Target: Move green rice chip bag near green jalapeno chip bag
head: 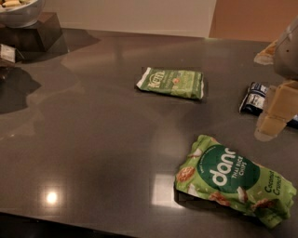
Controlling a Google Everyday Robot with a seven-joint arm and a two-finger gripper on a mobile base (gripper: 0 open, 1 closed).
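Observation:
The green rice chip bag (235, 179) is a large puffy bright-green bag with a dark green circle and white letters. It lies flat on the dark grey table (93, 139) at the front right. The green jalapeno chip bag (172, 82) is smaller, flat and darker green with white ends. It lies near the table's middle, farther back and to the left of the rice bag. My gripper (272, 122) hangs at the right edge, above and a little right of the rice bag, apart from it and holding nothing that I can see.
A dark blue-and-white bag (254, 97) lies at the right, partly behind my gripper. One finger of my gripper shows at the far right back. A white bowl (18, 13) stands on a dark block (35, 33) at the back left corner.

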